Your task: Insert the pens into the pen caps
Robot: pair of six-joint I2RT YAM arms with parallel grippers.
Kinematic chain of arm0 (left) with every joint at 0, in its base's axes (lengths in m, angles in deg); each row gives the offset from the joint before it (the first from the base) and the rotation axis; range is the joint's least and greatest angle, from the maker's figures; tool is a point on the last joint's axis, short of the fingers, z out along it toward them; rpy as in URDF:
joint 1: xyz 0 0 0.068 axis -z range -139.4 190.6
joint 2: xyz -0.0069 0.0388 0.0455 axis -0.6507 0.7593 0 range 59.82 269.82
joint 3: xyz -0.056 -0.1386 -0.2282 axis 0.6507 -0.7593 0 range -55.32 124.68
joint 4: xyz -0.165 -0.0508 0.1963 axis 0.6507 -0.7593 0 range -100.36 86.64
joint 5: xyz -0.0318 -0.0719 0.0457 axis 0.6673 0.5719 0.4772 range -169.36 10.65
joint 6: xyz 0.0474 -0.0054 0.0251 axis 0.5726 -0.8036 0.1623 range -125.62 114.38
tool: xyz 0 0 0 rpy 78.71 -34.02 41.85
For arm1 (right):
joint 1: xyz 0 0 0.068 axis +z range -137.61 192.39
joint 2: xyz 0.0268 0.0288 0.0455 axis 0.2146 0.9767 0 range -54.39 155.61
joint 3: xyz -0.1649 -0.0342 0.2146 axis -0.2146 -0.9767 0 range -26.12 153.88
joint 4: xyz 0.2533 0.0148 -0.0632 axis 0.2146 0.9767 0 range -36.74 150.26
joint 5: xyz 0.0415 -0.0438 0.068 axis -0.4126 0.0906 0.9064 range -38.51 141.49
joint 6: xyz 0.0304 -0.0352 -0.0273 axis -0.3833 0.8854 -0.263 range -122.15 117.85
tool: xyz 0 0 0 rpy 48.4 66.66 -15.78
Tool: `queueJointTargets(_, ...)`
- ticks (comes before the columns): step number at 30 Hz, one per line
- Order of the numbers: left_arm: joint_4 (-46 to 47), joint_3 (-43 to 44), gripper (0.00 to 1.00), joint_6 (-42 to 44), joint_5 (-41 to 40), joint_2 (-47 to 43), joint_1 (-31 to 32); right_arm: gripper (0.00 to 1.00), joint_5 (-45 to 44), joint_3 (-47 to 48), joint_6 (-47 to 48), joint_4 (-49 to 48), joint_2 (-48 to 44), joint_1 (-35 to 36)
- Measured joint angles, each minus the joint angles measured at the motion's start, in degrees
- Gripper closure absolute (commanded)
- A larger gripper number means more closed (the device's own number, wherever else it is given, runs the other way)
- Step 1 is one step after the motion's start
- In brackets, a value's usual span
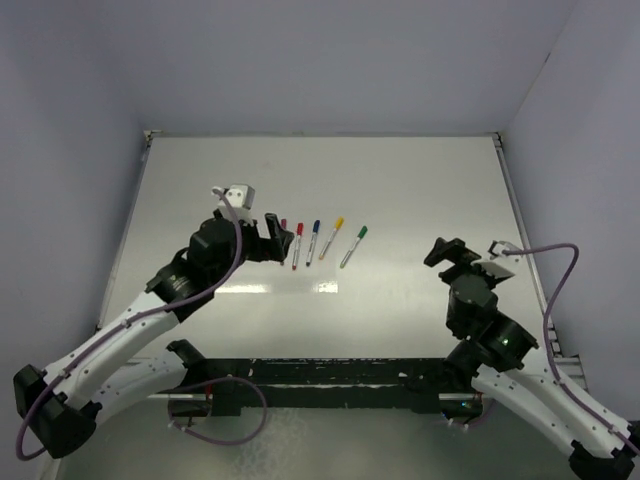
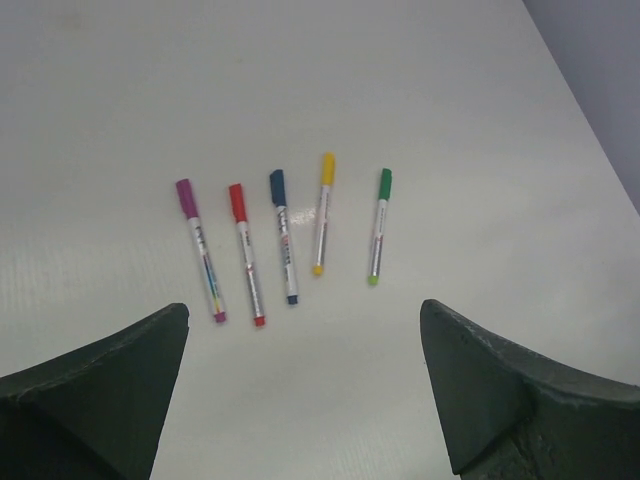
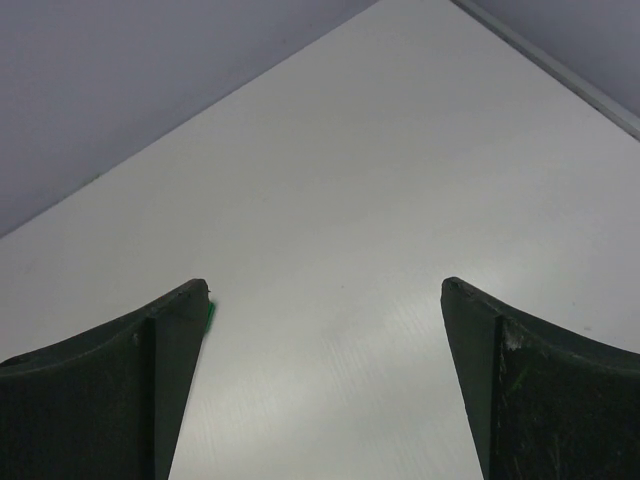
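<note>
Five thin white colour-capped marker pens (image 2: 285,245) lie on the desk (image 2: 450,100). Left gripper (image 2: 305,305) (nearby) and right gripper (image 3: 325,283) gape empty.

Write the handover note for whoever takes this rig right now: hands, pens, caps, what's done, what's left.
Left hand: open, empty, hovering just short of the pen row.
Right hand: open, empty, over the table's right side, away from the pens.
Pens: five lie side by side, not touching, on the table. From left to right in the top view they are the purple pen, red pen, blue pen, yellow pen and green pen.
Done: each pen has a cap of its own colour on one end, and no loose cap is in view.
Left: apparently nothing. How firmly the caps are seated cannot be told.
</note>
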Motion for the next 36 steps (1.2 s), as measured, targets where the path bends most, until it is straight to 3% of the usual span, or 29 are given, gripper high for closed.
queueJointTargets(6, -7.45, -0.02, 0.01, -0.11, -8.39, -8.63, -0.02, 0.0, -5.11, 0.04, -2.62, 6.51, -6.71, -0.11)
queueJointTargets(14, -16.28, -0.26, 0.01, -4.15, -16.76, -11.8, -0.02, 0.0, -7.39, 2.19, -10.32, 18.03, -5.14, -0.11)
queueJointTargets(26, -23.06, -0.33, 0.01, -8.92, -23.5, -14.97, -0.02, 0.0, -8.17, 2.23, -12.5, 20.35, -2.23, -0.11)
queueJointTargets(36, -24.11, -0.52, 0.01, -9.09, -24.3, -14.8, -0.02, 0.0, -9.33, 2.23, -12.48, 20.61, -0.98, -0.11)
